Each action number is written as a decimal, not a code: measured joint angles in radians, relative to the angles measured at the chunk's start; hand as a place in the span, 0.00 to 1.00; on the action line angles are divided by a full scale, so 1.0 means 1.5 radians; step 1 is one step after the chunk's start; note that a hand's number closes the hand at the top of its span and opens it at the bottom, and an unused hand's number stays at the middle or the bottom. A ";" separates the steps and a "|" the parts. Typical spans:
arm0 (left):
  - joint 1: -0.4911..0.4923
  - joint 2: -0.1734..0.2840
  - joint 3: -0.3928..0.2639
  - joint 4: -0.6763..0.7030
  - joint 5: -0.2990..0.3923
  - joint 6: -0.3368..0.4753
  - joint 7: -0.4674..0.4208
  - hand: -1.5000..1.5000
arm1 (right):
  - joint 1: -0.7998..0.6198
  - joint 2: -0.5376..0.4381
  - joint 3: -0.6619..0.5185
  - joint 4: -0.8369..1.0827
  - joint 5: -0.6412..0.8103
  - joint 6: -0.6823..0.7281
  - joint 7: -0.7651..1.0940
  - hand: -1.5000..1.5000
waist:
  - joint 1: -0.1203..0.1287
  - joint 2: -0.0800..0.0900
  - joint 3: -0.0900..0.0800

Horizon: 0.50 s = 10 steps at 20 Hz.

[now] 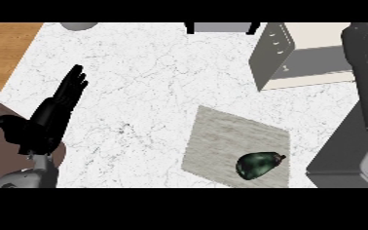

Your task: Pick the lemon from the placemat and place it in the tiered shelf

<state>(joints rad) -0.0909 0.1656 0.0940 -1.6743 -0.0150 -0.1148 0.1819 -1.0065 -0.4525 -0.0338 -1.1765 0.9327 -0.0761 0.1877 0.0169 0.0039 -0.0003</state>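
The fruit [259,164] on the placemat is dark green and rounded, with a small stem end pointing right. It lies near the front right corner of the grey woven placemat [223,136]. The tiered shelf [287,58], grey with cream boards, stands at the back right of the counter. My left hand [54,109] rests open at the left, fingers straight and pointing away, far from the fruit. My right arm [345,131] rises along the right edge, just right of the placemat. Its dark upper end [357,44] is cut off by the frame beside the shelf.
The white marble counter [144,78] ends at the left against a wooden surface [14,44]. A grey round object [79,26] sits at the back left edge. A grey piece with black legs [223,27] is at the back centre.
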 measured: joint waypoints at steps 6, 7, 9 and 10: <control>0.013 0.000 0.001 -0.003 0.001 -0.006 -0.011 0.50 | -0.017 -0.011 0.031 0.087 -0.001 0.074 -0.073 1.00 | 0.000 0.000 0.000; 0.013 0.000 0.001 -0.008 0.002 -0.005 -0.005 0.50 | -0.012 -0.014 0.034 0.089 -0.003 0.089 -0.084 1.00 | -0.002 -0.001 0.000; 0.004 -0.001 0.002 -0.014 0.004 -0.003 0.008 0.50 | -0.021 -0.025 0.036 0.114 -0.005 0.120 -0.106 1.00 | -0.002 -0.001 0.000; 0.003 -0.002 0.001 -0.015 0.000 -0.001 0.011 0.50 | -0.014 -0.025 0.037 0.128 -0.004 0.118 -0.120 1.00 | -0.002 -0.001 0.000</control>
<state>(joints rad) -0.0862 0.1631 0.0948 -1.6969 -0.0147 -0.1162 0.1985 -1.0282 -0.4896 0.0220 -0.9847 0.9272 0.1008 0.0081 0.0134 0.0024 -0.0005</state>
